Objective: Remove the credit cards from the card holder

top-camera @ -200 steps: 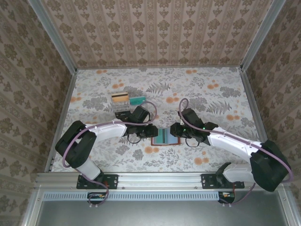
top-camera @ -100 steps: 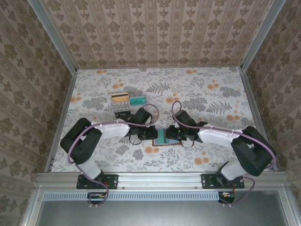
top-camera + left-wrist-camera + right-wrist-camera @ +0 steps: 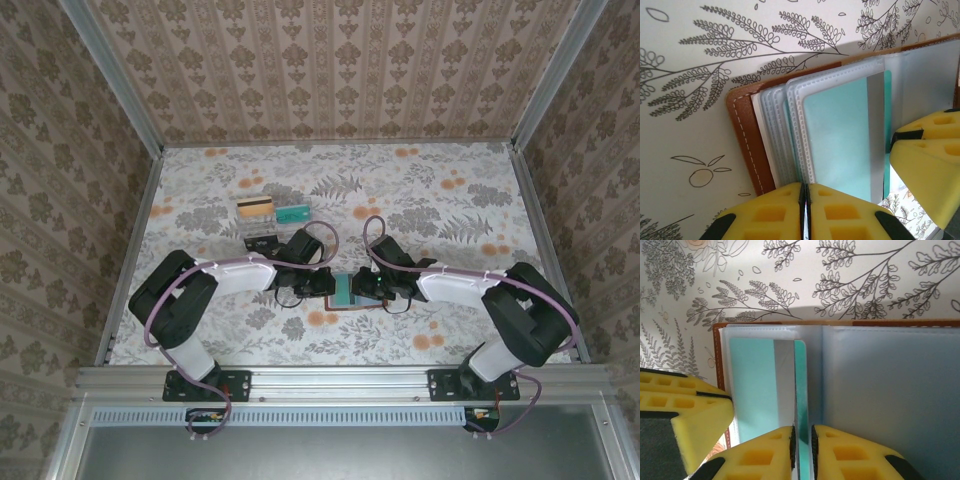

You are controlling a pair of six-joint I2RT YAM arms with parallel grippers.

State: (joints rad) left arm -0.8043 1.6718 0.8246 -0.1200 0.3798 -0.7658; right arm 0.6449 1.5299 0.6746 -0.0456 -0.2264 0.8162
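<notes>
The brown leather card holder (image 3: 347, 293) lies open on the flowered table between my two grippers. Its clear sleeves fan out from the brown cover (image 3: 744, 140). A teal credit card (image 3: 837, 135) with a grey stripe sits in the top sleeve. My left gripper (image 3: 805, 186) is shut on the sleeve edges at the holder's left side (image 3: 327, 285). My right gripper (image 3: 802, 429) is closing on the teal card's (image 3: 752, 385) striped long edge, next to the blue-grey right-hand sleeve (image 3: 890, 385). From above, the right gripper (image 3: 361, 286) covers the holder's right half.
Three loose cards lie behind the left arm: a gold one with a dark stripe (image 3: 256, 207), a teal one (image 3: 293, 213) and a dark one (image 3: 262, 241). Papered walls close the table on three sides. A metal rail (image 3: 340, 380) runs along the near edge.
The right gripper has moved down onto the card holder, covering more of it. The left gripper's jaws have closed on the sleeves. The holder has stayed in place.
</notes>
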